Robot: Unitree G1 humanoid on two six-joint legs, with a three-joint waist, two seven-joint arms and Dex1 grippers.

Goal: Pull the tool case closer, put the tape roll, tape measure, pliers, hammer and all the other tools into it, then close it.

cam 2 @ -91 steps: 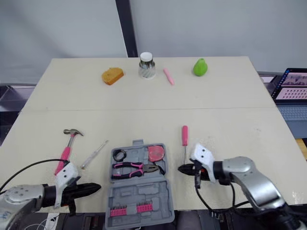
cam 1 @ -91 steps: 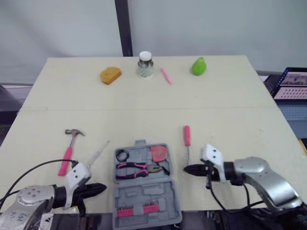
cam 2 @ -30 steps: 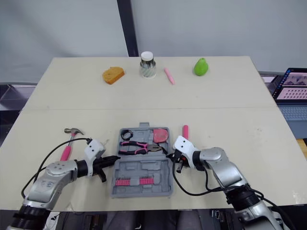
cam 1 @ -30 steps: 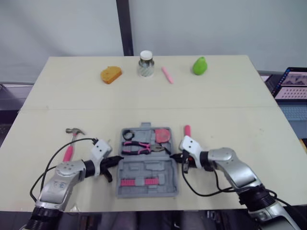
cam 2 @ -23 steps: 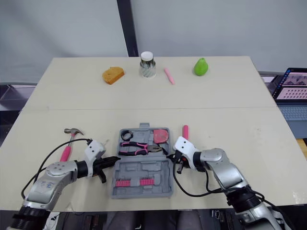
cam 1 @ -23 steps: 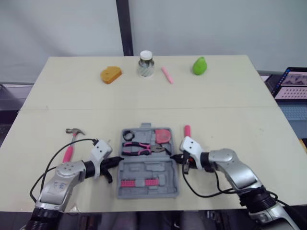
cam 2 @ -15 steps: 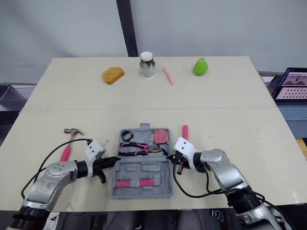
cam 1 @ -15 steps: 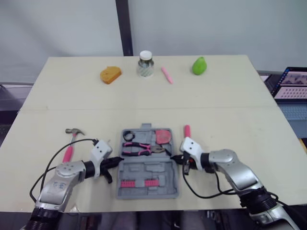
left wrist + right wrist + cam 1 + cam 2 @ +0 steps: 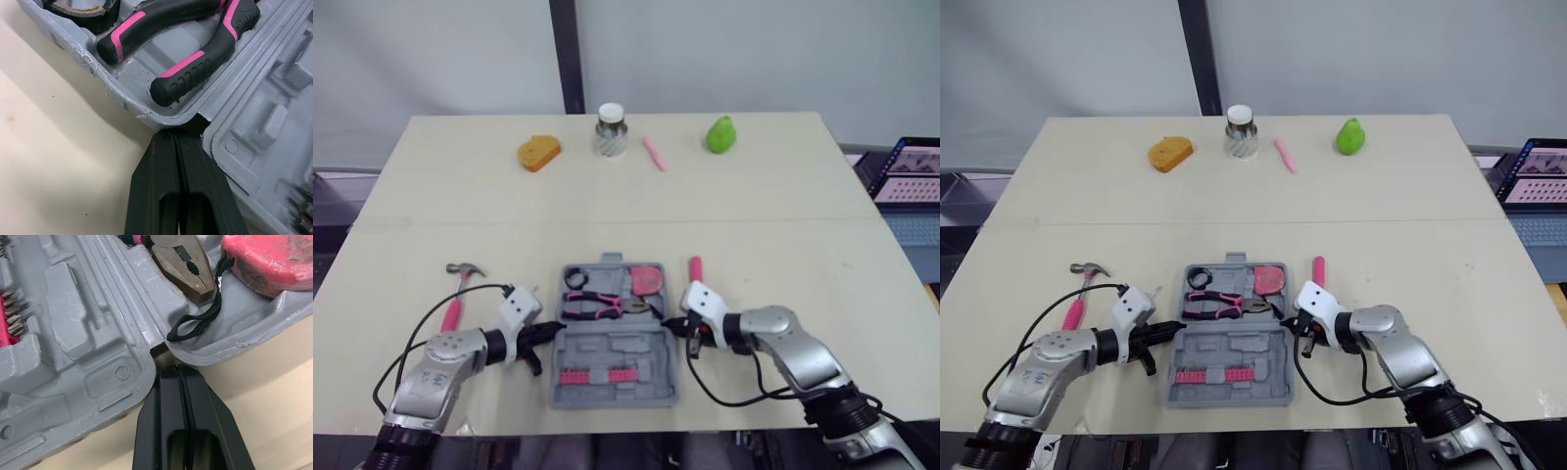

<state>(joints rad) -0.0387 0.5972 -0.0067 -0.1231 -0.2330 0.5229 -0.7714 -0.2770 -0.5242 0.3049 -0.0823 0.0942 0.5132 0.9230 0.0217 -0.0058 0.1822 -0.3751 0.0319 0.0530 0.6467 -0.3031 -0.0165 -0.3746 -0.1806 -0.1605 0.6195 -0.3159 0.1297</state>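
The grey tool case (image 9: 615,345) lies open near the table's front edge. Its far half holds the black tape roll (image 9: 574,278), the pink-handled pliers (image 9: 603,304) and the red tape measure (image 9: 647,278). Its near half holds a pink bit strip (image 9: 590,375). My left gripper (image 9: 553,330) is shut, its tip against the case's left hinge notch (image 9: 193,125). My right gripper (image 9: 672,324) is shut too, touching the right hinge notch (image 9: 159,348). The hammer (image 9: 458,289) lies left of the case. A pink-handled screwdriver (image 9: 695,268) lies to its right.
Along the far edge stand an orange bread-shaped object (image 9: 538,152), a lidded jar (image 9: 610,130), a pink pen (image 9: 653,154) and a green pear (image 9: 719,134). A laptop (image 9: 911,174) sits beyond the table's right side. Bare tabletop lies between the case and the far objects.
Since three seconds ago the case has shifted away from the front edge, and both grippers have closed in on its hinge ends. Over the last second nothing visibly moves.
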